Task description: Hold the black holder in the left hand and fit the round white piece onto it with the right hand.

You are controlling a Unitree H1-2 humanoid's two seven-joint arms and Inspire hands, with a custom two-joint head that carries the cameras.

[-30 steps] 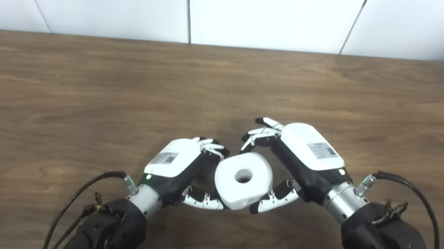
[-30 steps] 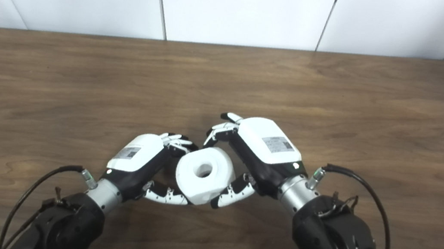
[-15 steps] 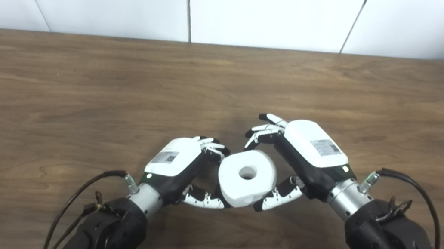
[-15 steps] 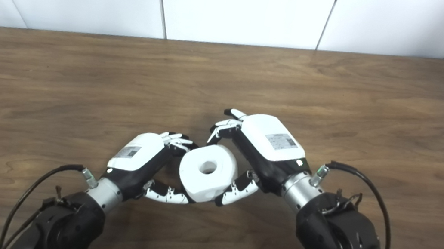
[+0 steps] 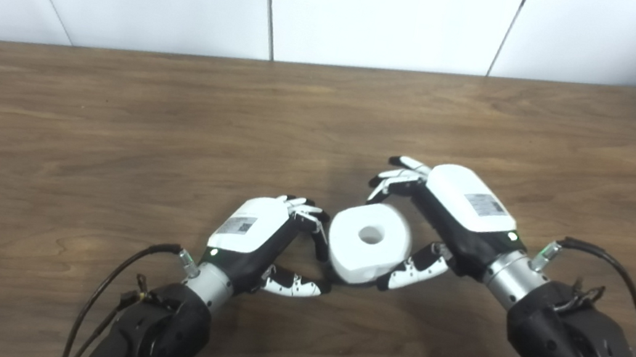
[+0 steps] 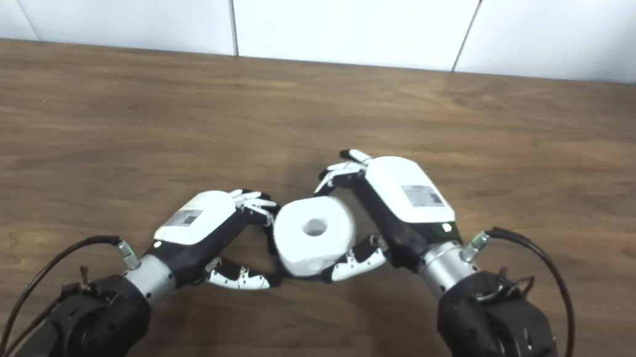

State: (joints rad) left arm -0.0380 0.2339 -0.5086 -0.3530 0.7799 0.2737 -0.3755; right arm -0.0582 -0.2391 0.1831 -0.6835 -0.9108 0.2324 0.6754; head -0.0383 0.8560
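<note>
White and stiff-looking, the round piece [image 5: 370, 244] sat clamped in the right hand [image 5: 448, 217], fingers over its far rim, thumb under its near wall; probably light, best gripped by that rim. Right eye view: the left hand [image 6: 204, 235] curled around a barely visible black holder [image 6: 269, 235] touching the piece, above the tabletop [image 6: 54, 104].

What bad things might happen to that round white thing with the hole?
1. The round white piece with the centre hole sits only between the right hand's fingers and thumb; it might slip onto the brown wooden table.
2. The black holder barely shows in the left hand, so the hole might miss it.
</note>
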